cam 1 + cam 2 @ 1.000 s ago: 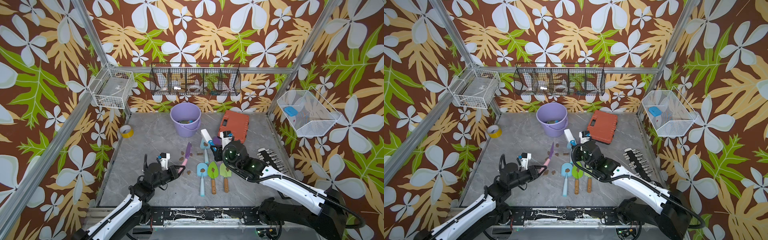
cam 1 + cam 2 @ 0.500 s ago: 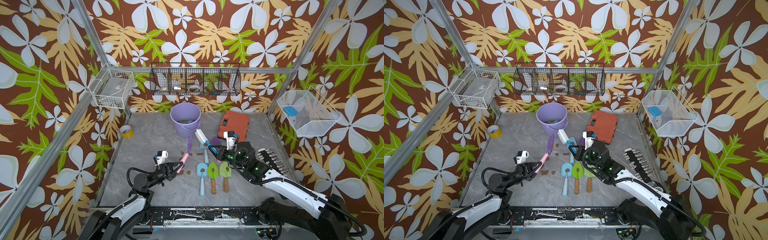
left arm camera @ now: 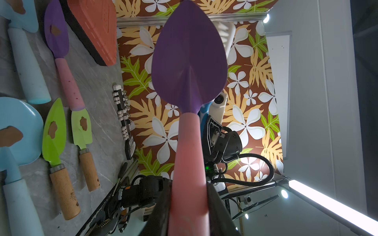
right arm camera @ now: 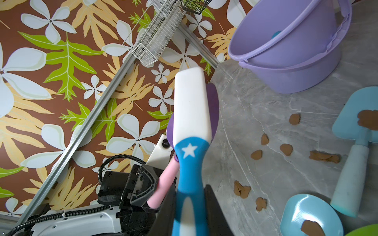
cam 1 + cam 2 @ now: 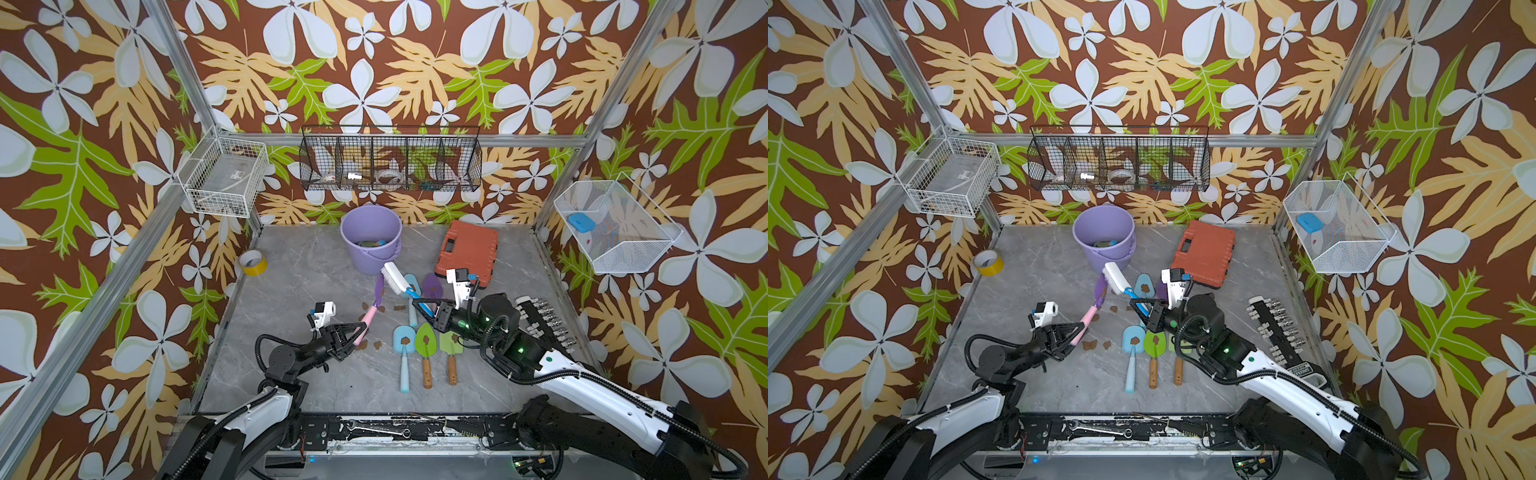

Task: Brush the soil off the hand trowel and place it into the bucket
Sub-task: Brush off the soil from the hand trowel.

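A grey marbled surface (image 5: 324,257) sat inside floral-papered walls, the lavender bucket (image 5: 371,243) at its back beside an orange tool case (image 5: 467,249). Brown soil blobs (image 5: 378,344) and spare trowels (image 5: 404,365) littered the middle. Above them the left end effector (image 5: 360,330) clamped the purple trowel (image 5: 378,289) by its pink handle. The right end effector (image 5: 420,308) gripped a scrubbing brush (image 5: 392,274), its head at the blade, just before the bucket.
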Robot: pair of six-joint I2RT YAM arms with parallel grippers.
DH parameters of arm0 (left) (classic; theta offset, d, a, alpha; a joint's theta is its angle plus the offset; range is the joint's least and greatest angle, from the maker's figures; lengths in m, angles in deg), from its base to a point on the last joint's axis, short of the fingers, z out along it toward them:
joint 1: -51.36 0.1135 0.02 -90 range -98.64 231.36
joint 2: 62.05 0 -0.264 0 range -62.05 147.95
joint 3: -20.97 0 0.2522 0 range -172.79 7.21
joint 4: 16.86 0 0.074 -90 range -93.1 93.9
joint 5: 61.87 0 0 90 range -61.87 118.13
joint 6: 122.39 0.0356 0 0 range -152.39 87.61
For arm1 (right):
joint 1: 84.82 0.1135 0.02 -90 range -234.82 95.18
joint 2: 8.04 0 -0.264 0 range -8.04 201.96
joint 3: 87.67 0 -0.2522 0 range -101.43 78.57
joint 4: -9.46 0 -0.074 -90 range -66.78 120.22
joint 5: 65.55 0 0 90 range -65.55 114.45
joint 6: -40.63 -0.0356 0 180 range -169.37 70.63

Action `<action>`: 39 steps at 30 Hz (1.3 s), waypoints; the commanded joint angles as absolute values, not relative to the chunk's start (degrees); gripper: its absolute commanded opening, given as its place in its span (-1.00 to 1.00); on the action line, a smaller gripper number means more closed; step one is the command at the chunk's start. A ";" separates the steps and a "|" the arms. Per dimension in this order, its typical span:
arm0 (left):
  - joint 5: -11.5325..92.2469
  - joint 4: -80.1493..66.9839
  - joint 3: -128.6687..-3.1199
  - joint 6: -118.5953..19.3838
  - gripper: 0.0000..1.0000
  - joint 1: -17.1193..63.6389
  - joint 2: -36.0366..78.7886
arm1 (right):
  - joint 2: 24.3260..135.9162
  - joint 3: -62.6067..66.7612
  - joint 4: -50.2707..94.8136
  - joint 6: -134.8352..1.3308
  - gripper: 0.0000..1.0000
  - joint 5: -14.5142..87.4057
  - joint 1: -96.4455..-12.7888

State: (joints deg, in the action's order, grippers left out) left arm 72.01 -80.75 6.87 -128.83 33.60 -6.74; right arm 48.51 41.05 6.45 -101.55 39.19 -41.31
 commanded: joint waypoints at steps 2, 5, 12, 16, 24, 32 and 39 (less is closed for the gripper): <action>70.87 -82.92 7.13 -128.06 -1.00 34.12 -6.24 | 46.89 41.44 7.80 -100.98 -1.00 37.42 -41.09; 71.06 -83.91 6.86 -128.02 -1.00 34.31 -5.05 | 45.59 42.44 8.71 -100.83 -1.00 37.01 -40.81; 70.76 -88.63 6.86 -129.92 -1.00 34.31 -1.71 | 47.41 41.48 8.41 -99.08 -1.00 37.43 -38.56; 70.67 -89.46 6.86 -130.12 -1.00 34.31 -0.80 | 50.90 41.90 7.10 -98.46 -1.00 39.33 -37.94; 70.91 -87.70 7.22 -129.50 -1.00 35.34 -1.85 | 52.65 43.93 9.84 -96.54 -1.00 35.11 -38.02; 71.02 -69.03 5.32 -120.91 -1.00 36.26 -7.85 | 53.25 36.86 22.79 -92.76 -1.00 24.50 -38.03; 70.32 -43.99 -1.36 -108.56 -1.00 36.30 -17.03 | 59.94 35.82 21.01 -93.37 -1.00 26.21 -38.00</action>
State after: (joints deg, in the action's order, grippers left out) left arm 70.32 -54.19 0.07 -115.08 36.20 -15.38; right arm 59.09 36.48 22.10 -93.68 27.50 -38.08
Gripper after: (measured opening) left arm 0.272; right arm 0.193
